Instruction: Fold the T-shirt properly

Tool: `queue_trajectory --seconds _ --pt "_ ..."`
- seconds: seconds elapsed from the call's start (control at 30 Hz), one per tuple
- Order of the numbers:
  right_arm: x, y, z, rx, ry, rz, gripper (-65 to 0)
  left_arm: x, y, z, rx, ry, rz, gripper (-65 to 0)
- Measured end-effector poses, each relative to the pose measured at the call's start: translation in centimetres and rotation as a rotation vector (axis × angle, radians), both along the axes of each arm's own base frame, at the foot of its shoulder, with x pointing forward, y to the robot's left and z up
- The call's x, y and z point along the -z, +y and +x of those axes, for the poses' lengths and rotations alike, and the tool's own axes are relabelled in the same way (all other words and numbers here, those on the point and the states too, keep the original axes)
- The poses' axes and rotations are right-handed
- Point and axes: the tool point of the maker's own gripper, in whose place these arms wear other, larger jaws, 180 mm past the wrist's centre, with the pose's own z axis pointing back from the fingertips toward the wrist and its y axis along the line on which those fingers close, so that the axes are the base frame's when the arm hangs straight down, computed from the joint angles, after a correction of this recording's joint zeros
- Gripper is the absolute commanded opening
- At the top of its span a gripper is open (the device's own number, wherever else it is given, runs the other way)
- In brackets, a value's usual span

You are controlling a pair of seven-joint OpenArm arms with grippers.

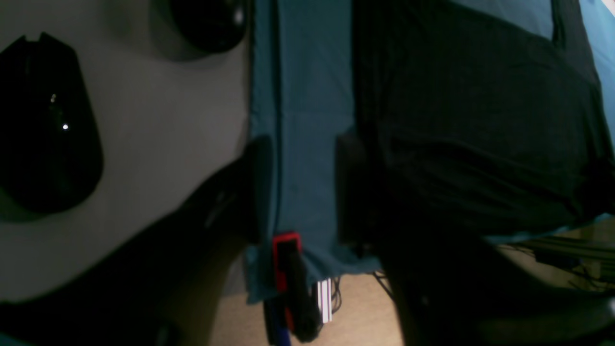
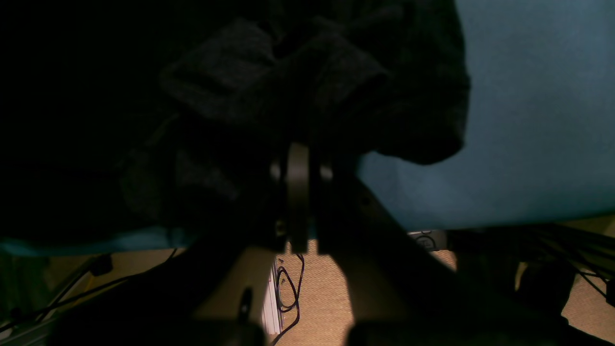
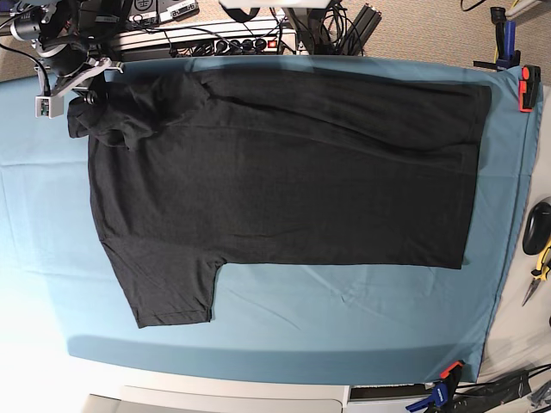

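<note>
Our right claw [image 2: 298, 192] is pinched shut on the bunched sleeve of the black T-shirt [image 3: 284, 172], presumably to drag it over for a fold, while the body lies spread flat across the teal table cloth [image 3: 34, 215] beyond.

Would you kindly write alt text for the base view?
A black T-shirt lies spread flat on a teal table cloth. At the upper left corner, the right gripper pinches its bunched sleeve, while the other sleeve lies flat.
</note>
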Motion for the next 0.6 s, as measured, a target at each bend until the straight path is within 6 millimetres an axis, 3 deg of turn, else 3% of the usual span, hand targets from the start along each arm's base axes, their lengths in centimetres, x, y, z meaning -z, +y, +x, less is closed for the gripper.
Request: queue_trajectory --seconds 0.1,0.43,0.53,0.6 --pt "0.0 0.0 0.0 0.000 0.000 0.000 -53.1 0.0 0.0 0.0 0.000 0.000 0.000 -44.8" --pt "-0.2 -0.1 0.2 0.002 -0.018 -0.002 -52.9 0.0 0.0 0.0 0.000 0.000 0.000 -44.8" --pt "0.2 -1.0 -0.3 0.024 0.019 -0.050 -52.6 0.0 0.0 0.0 0.000 0.000 0.000 -44.8" --pt "0.4 -1.8 -0.5 0.059 0.033 -0.084 -47.3 0.0 0.0 0.0 0.000 0.000 0.000 -44.8"
